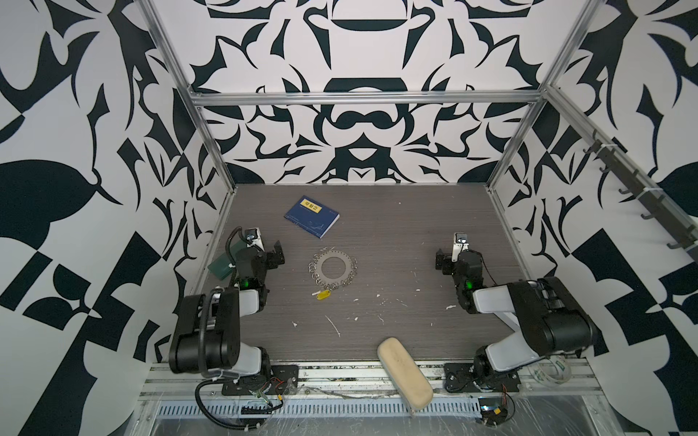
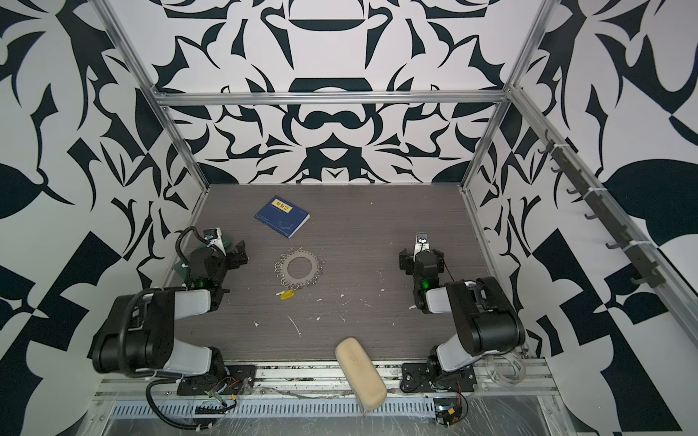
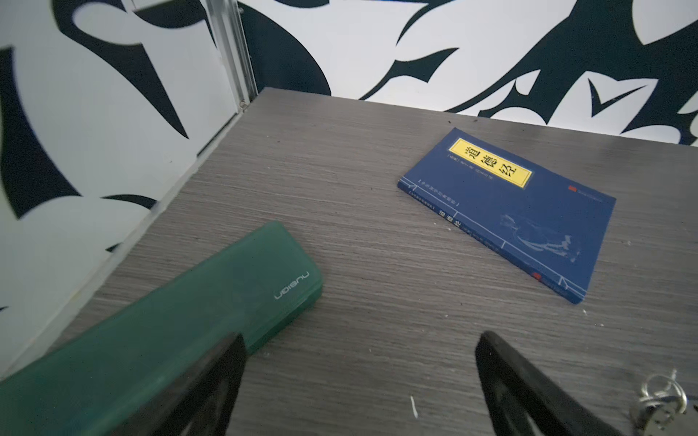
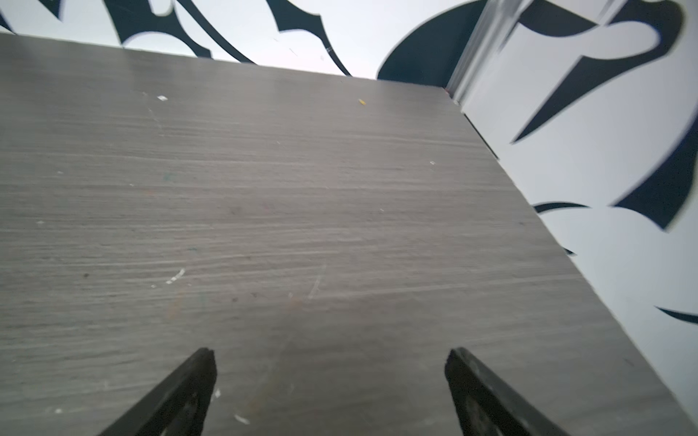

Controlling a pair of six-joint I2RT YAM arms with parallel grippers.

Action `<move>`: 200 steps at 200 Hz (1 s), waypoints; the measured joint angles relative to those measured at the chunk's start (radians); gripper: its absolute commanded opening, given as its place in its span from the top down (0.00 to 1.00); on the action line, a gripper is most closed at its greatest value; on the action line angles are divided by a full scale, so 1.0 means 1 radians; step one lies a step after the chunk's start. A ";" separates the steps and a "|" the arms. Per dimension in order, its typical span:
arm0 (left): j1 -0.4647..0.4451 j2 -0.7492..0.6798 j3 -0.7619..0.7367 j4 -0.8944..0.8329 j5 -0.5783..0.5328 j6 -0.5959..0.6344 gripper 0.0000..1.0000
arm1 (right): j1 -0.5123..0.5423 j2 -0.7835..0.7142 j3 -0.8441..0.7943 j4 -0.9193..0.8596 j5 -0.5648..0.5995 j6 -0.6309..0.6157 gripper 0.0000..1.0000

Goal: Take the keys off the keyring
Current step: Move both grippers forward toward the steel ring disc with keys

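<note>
The keyring [image 1: 334, 278] [image 2: 301, 278], a flat grey disc fringed with small wire rings, lies flat mid-table in both top views. The keys, a yellow tag [image 1: 323, 295] [image 2: 286, 295], lie just in front of the keyring, the small ring end against the fringe; I cannot tell whether they are linked. My left gripper [image 1: 270, 251] [image 3: 359, 351] hovers open and empty left of the disc; a few fringe rings [image 3: 661, 400] show at its wrist view's edge. My right gripper [image 1: 455, 256] [image 4: 330, 362] stands open and empty over bare table far right of the disc.
A blue book [image 1: 311, 222] [image 3: 521, 211] lies behind the disc. A green case [image 1: 223, 264] [image 3: 170, 321] sits by the left wall under the left gripper. A beige pad [image 1: 404, 372] overhangs the front edge. White scraps [image 1: 334, 326] dot the table.
</note>
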State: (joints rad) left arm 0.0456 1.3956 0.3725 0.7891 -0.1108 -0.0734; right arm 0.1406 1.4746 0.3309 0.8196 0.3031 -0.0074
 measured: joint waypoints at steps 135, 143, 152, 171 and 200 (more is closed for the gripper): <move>-0.275 -0.240 0.332 -0.839 0.161 -0.486 0.01 | 0.403 -0.257 0.476 -1.117 0.014 0.570 0.02; -0.275 -0.221 0.330 -0.839 0.195 -0.517 0.01 | 0.410 -0.252 0.473 -1.129 0.001 0.591 0.02; -0.275 -0.196 0.331 -0.837 0.223 -0.539 0.01 | 0.414 -0.249 0.465 -1.133 -0.014 0.612 0.02; -0.275 -0.136 0.346 -0.835 0.269 -0.565 0.01 | 0.415 -0.248 0.438 -1.131 -0.040 0.647 0.02; -0.275 0.006 0.388 -0.817 0.346 -0.583 0.01 | 0.415 -0.214 0.436 -1.131 -0.077 0.671 0.02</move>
State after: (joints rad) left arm -0.2295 1.4017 0.7601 -0.0280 0.2348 -0.6567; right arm 0.5560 1.2602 0.7670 -0.3119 0.2260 0.6640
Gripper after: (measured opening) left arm 0.992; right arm 0.983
